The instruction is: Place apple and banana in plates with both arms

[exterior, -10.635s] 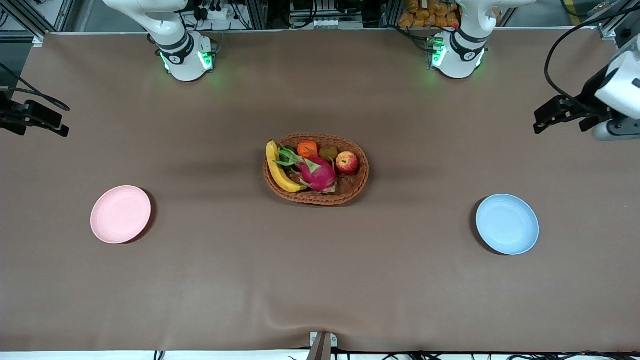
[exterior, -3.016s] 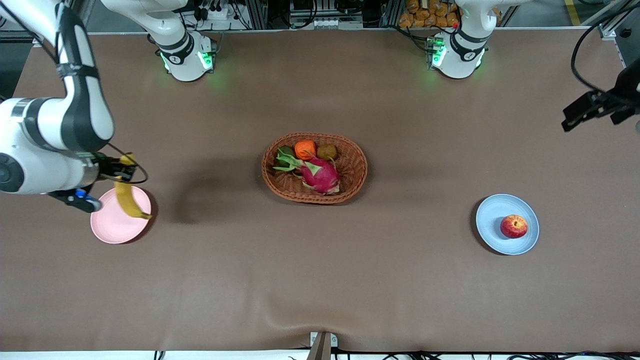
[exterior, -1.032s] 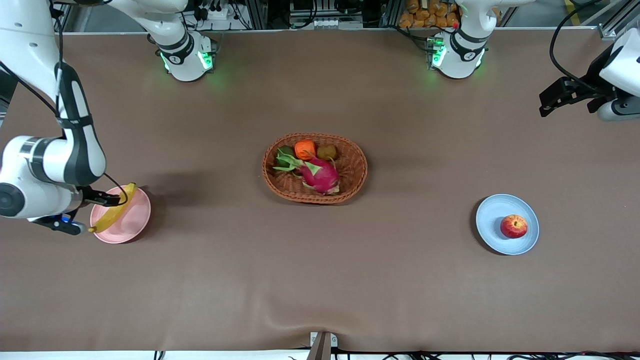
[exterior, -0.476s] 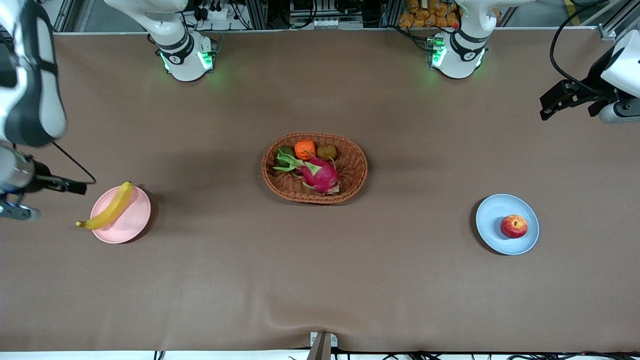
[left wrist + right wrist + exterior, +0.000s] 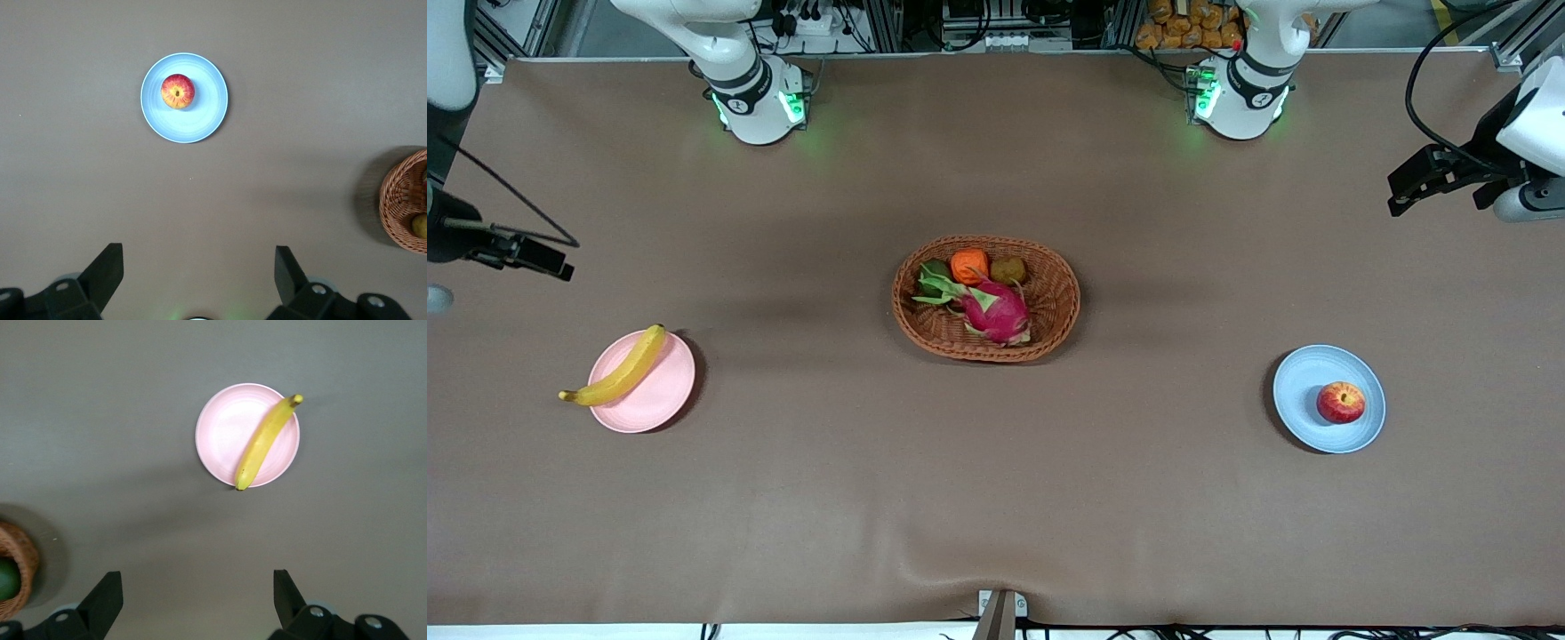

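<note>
The yellow banana [image 5: 614, 379] lies across the pale pink plate [image 5: 656, 400], its stem end past the rim; it also shows in the right wrist view [image 5: 263, 443] on the pink plate [image 5: 223, 433]. The red apple [image 5: 1341, 402] sits in the pale blue plate [image 5: 1303, 391], also seen in the left wrist view as apple [image 5: 177, 91] on plate [image 5: 207, 110]. My right gripper [image 5: 547, 264] is open and empty, high over the table's right-arm end [image 5: 197, 587]. My left gripper [image 5: 1405, 191] is open and empty, high over the left-arm end [image 5: 199, 267].
An oval wicker basket [image 5: 1054, 307] stands mid-table with a magenta dragon fruit [image 5: 996, 311], an orange fruit [image 5: 970, 265] and two more small fruits. Its edge shows in both wrist views, the left [image 5: 400, 203] and the right [image 5: 17, 563].
My right gripper let go of the banana onto the pink plate, then rose and drew back toward the table's end. The left arm barely moved.
</note>
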Robot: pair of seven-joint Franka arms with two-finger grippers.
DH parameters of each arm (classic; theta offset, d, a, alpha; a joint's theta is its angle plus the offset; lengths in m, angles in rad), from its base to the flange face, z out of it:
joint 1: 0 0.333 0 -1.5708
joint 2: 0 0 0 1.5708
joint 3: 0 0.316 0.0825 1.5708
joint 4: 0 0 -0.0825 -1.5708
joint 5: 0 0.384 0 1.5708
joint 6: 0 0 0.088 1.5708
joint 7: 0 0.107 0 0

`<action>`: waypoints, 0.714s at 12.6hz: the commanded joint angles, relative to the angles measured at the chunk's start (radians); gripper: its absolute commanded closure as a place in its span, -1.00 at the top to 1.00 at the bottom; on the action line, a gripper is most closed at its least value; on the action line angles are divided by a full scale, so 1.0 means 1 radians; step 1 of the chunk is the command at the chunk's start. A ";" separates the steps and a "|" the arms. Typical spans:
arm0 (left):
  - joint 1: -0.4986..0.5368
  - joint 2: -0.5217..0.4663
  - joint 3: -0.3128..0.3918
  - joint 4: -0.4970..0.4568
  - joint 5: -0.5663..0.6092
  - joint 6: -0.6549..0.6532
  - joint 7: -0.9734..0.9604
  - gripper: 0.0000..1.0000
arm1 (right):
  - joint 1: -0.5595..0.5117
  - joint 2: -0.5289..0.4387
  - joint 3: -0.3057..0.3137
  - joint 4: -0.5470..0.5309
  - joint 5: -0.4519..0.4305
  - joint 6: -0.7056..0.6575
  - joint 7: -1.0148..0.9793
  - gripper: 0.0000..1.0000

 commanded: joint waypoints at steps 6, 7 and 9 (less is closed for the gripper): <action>0.022 0.000 -0.002 0.047 -0.008 -0.045 0.007 1.00 | 0.025 -0.018 -0.004 0.130 0.056 -0.160 0.139 1.00; 0.022 0.000 -0.002 0.050 -0.008 -0.048 0.007 1.00 | 0.025 -0.018 -0.006 0.135 0.046 -0.158 0.102 1.00; 0.022 0.000 -0.002 0.052 -0.018 -0.057 0.007 1.00 | 0.020 -0.018 -0.006 0.148 0.029 -0.151 0.022 1.00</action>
